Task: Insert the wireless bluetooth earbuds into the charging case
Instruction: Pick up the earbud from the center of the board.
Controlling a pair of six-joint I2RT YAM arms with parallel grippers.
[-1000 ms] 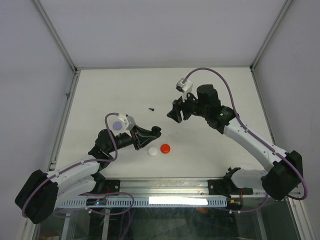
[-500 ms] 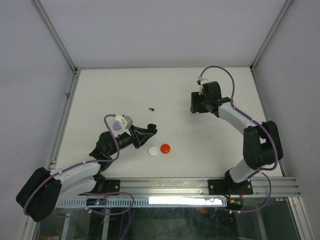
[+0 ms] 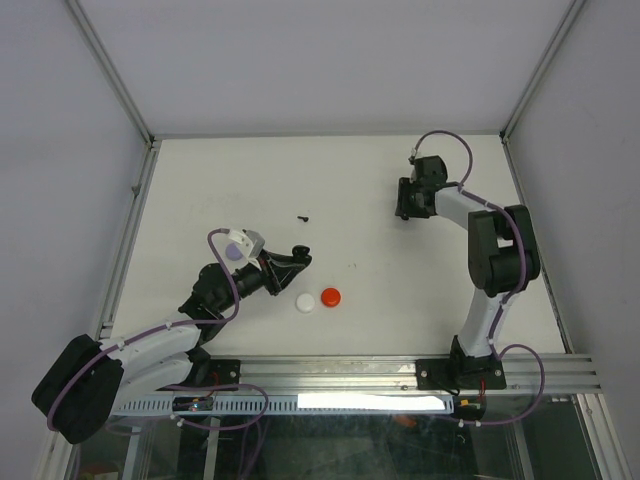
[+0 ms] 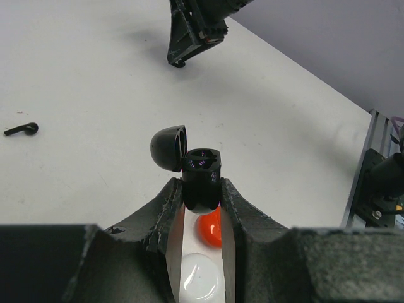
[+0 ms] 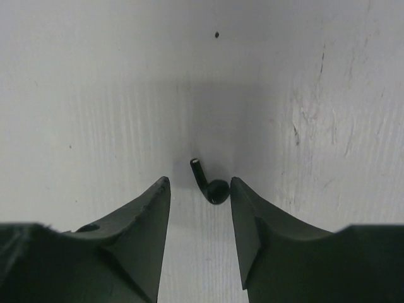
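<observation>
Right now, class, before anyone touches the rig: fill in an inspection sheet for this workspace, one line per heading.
Surface: white table, faint scuff marks.
Job's things: black charging case, lid open; first black earbud lying between the right fingers; second black earbud lying alone mid-table.
Clutter: red round item and white round item, side by side near the left arm.
Grippers: left gripper shut on the charging case; right gripper open, fingers either side of the first black earbud.
Cables: left purple cable and right purple cable, each looped along its arm.
Surroundings: pale walls; metal rail at the near edge.
</observation>
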